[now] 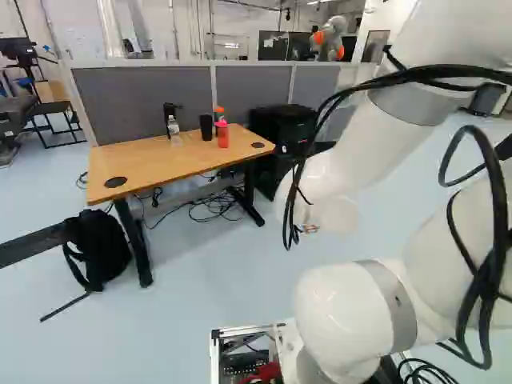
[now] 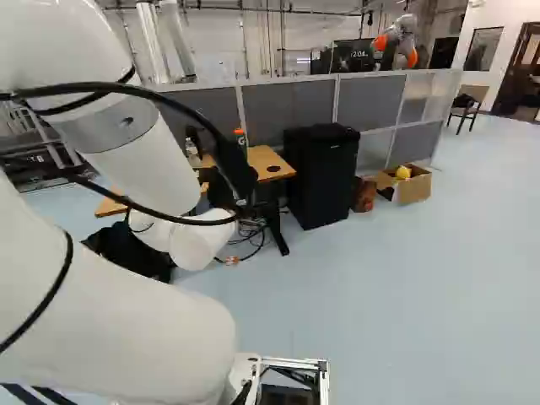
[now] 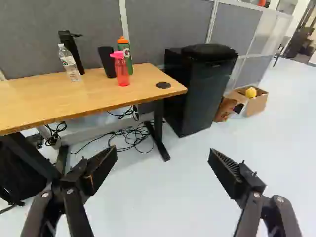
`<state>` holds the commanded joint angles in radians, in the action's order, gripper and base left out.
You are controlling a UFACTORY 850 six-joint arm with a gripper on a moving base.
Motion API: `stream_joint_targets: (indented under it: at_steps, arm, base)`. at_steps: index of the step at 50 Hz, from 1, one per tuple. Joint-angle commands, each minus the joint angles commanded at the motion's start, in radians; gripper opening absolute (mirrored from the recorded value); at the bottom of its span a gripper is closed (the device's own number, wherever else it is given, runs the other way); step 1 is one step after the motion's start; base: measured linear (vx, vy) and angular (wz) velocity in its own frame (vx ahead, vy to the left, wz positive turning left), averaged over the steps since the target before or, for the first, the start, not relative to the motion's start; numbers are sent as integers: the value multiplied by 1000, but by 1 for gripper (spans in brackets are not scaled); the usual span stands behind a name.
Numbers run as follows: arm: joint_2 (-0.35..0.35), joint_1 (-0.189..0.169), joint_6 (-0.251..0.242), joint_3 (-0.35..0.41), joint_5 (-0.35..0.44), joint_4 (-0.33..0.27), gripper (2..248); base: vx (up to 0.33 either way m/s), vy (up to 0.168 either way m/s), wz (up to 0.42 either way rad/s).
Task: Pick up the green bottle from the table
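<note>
Partition [image 3: 163, 22] stands behind the worktop [image 3: 39, 101] at the far side; overshoot in depth would probably drive the jaws into it. The worktop lies ahead of the arm [image 1: 344, 308], apparently beyond present reach, so a base advance is likely required. If the approach is too low, the near edge could be struck.

Black cabinet [image 3: 200, 84] stands at the right end; a wide swing from that side risks contact. Backpack [image 1: 100, 248] rests on the floor at the near left, beside a table leg; a base path too far left could catch it.

Jaws are released, spread wide, with nothing between them, and stand well apart from the worktop. Full spread may be excessive among close-set items.

Green bottle [image 3: 129, 58], orange-capped, stands upright toward the right end of the worktop, on its far side. Red bottle [image 3: 122, 71] stands just in front, slightly left, and hides part of it. A straight approach from the near side could topple the red bottle or grasp it by mistake. Black cup [image 3: 107, 63] stands to the left; an outward finger may tip it. Cause in both cases: insufficient side clearance.
</note>
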<state>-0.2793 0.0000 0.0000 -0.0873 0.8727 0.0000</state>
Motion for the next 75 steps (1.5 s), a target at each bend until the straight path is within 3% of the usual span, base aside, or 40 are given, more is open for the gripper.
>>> stream_joint_targets:
  at_steps: [75]
  arm:
    - [0,0,0,0,0,0,247]
  base:
    - [0,0,0]
